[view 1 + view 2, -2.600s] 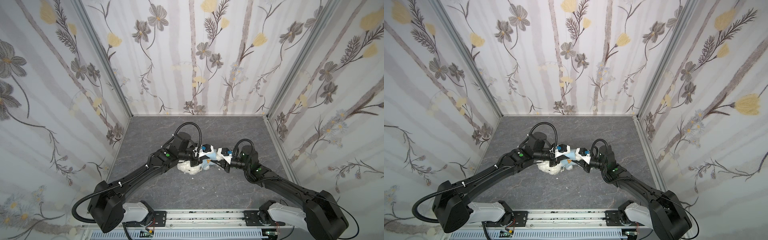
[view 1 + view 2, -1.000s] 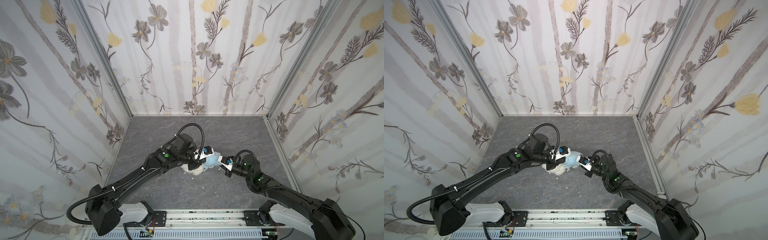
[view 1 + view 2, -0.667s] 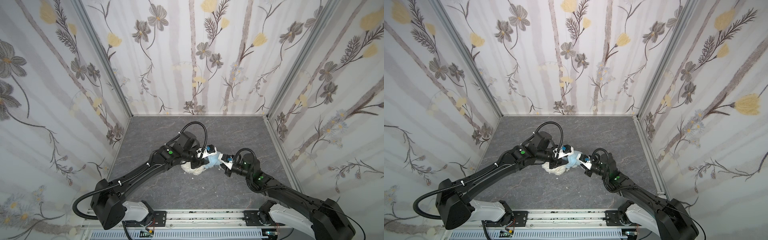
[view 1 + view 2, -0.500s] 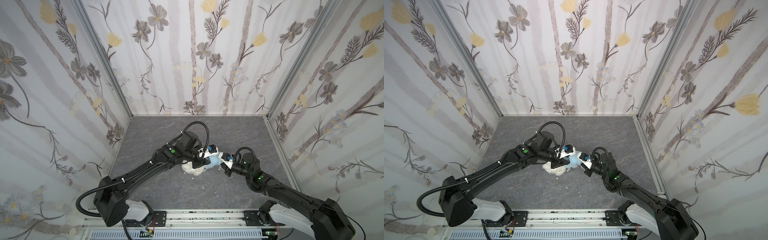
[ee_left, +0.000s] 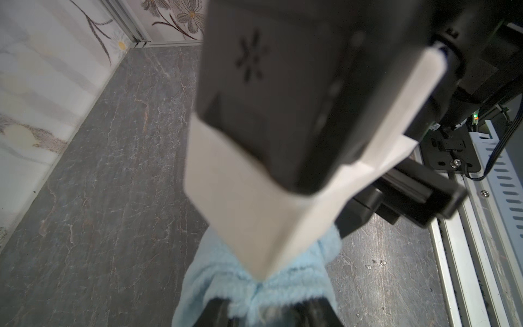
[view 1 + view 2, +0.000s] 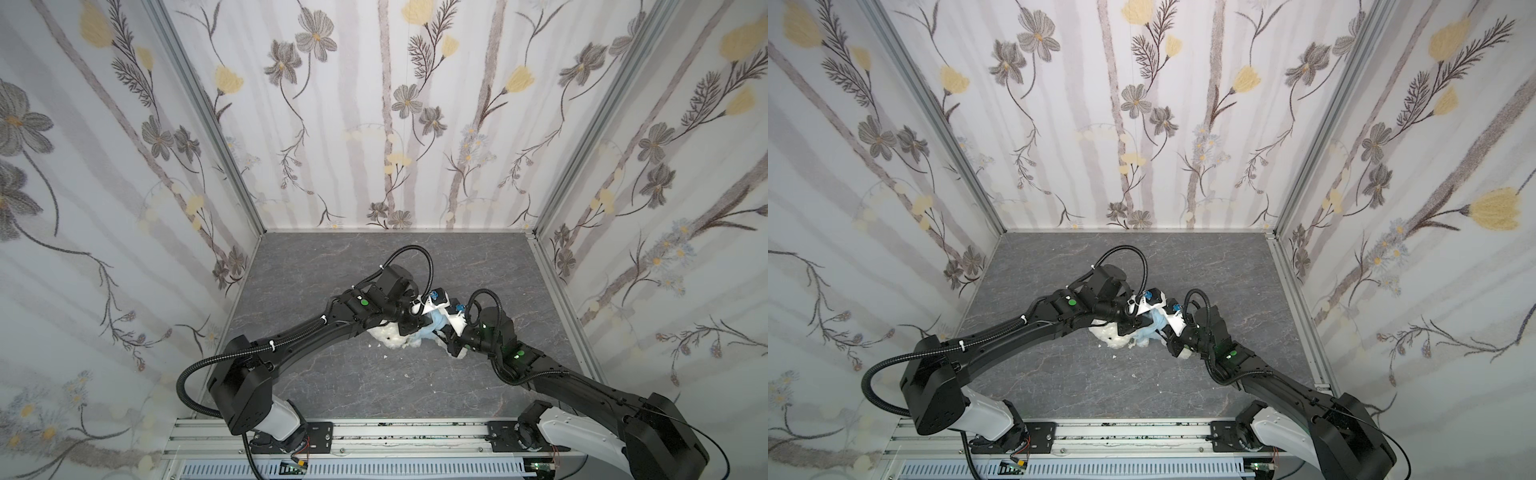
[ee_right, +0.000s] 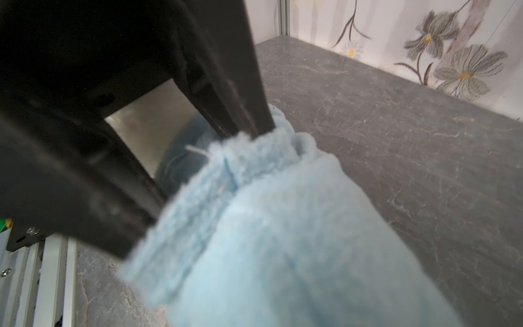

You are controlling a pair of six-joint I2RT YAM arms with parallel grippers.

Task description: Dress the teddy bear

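Teddy bear [image 6: 388, 336] lies on the bench [image 6: 332, 374], touching the hoodie [image 6: 434, 322] on the side twd the left arm's base. Part of it is hidden under that arm's wrist. How much of the bear is inside the hoodie I can't tell, since the arms cover the join.

Left tool [image 5: 266, 311] is over the hoodie, fingers [image 5: 218, 311] part-way apart w/ blue pile bunched btwn them. Whether it bites or just rests there, can't tell. Right tool [image 7: 203, 186] is at the hoodie's hem, w/ part of the bear showing beside it, pinching the folded hem edge.

Handling, my read:
- **Bear:** light, soft, squashy all over, w/ no stiff part to lever against. It'll prob slide or roll on the smooth bench if pushed from one side only.
- **Fur:** prob a poor grip for fingertips alone. White flecks [image 6: 385, 356] near the hoodie suggest it sheds, so don't pluck at the pile.
- **Best hold on the bear:** a whole limb, or an ear at its root, squeezed thru to the stuffing.
- **Hoodie:** limp, stretchy fleece. Take the hem or a cuff, where the doubled edge gives sthg to bite.
- **Two tools:** one should pin the bear while the other pulls cloth, else both move together.
- **Damage risk:** nothing looks fragile.
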